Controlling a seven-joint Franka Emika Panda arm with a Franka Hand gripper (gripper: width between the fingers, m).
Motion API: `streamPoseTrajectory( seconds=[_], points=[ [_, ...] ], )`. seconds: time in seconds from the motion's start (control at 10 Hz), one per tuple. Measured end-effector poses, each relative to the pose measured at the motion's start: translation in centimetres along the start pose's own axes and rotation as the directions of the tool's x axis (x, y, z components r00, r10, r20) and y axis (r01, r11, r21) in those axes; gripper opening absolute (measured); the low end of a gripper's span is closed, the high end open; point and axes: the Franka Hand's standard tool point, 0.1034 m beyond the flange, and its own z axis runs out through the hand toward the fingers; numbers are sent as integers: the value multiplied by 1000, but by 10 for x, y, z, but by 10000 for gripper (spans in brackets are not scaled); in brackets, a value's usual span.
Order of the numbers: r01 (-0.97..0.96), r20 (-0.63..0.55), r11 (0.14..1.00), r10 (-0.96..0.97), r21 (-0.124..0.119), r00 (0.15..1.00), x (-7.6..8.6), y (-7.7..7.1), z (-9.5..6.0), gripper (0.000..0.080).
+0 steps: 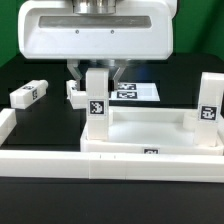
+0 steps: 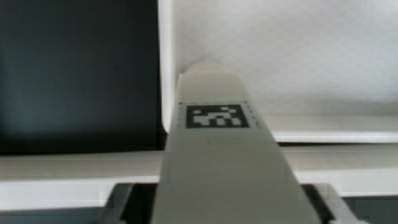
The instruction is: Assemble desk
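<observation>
My gripper (image 1: 97, 80) is shut on a square white leg (image 1: 97, 100), its fingers pressed against two opposite sides. The leg stands upright, tag facing the camera, at the corner of the desk top (image 1: 150, 133) on the exterior view's left. Whether its foot sits in the corner socket I cannot tell. A second tagged leg (image 1: 208, 100) stands upright at the corner on the exterior view's right. In the wrist view the held leg (image 2: 217, 116) runs out from between the dark fingers (image 2: 134, 205), with the desk top's white surface (image 2: 302, 70) beyond it.
A loose leg (image 1: 28, 93) lies on the black table at the exterior view's left, and another leg (image 1: 73, 90) sits just behind the gripper. The marker board (image 1: 135, 92) lies behind the desk top. White border rails (image 1: 60, 160) run along the front and left.
</observation>
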Motion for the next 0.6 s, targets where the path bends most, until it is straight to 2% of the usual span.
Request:
streamPoseTrajectory(
  seconds=[0.1, 0.4, 0.6],
  points=[
    [-32, 0, 999, 32, 1, 999, 0, 0, 0, 288],
    [-283, -3, 959, 283, 8, 959, 0, 0, 1, 289],
    [-495, 4, 869, 495, 14, 869, -2, -3, 1, 290]
  ],
)
